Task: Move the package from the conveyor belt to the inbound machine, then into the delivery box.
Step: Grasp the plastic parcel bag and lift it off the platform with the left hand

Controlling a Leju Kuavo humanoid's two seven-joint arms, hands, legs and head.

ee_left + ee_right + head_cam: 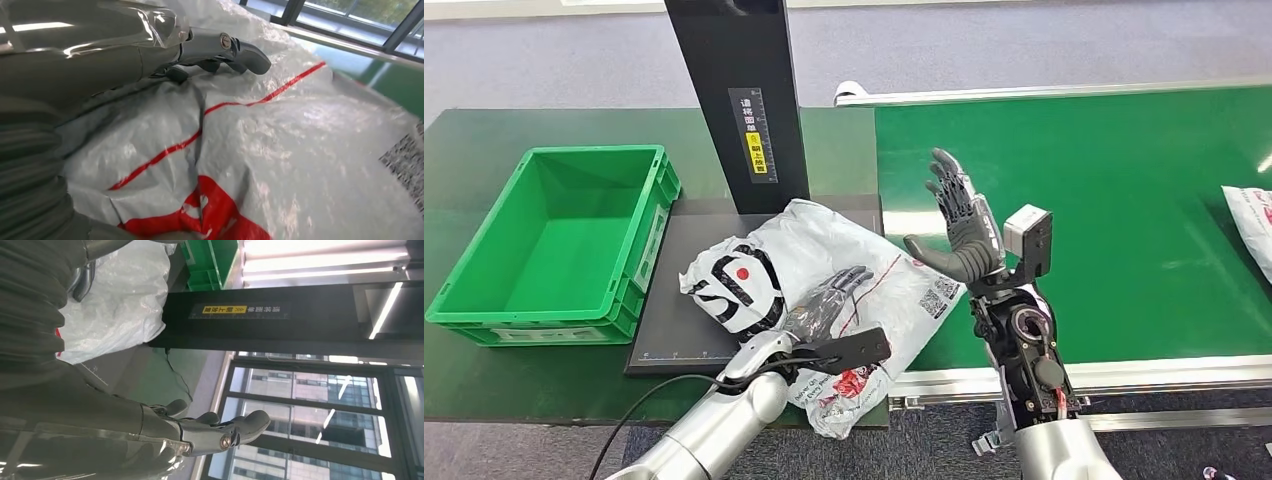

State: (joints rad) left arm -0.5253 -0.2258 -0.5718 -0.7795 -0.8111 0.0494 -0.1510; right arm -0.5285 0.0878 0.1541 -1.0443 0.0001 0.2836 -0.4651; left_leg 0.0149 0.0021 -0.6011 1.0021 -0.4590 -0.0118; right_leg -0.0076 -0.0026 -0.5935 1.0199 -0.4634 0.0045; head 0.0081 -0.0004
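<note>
The package (824, 245), a crumpled white plastic bag with red and black print, lies on the black plate (679, 330) of the inbound machine, its right part reaching over toward the conveyor belt (1124, 200). My left hand (829, 298) rests flat on top of the bag, fingers stretched out; the left wrist view shows those fingers (220, 47) lying on the package (280, 150). My right hand (959, 225) is raised over the belt's left end, just right of the bag, fingers spread, holding nothing. In the right wrist view, the right hand (200, 432) is apart from the package (120, 300).
The green delivery box (554, 240) stands empty left of the plate. The machine's black column (739, 100) rises behind the package. A second white package (1252, 215) lies on the belt at the far right edge.
</note>
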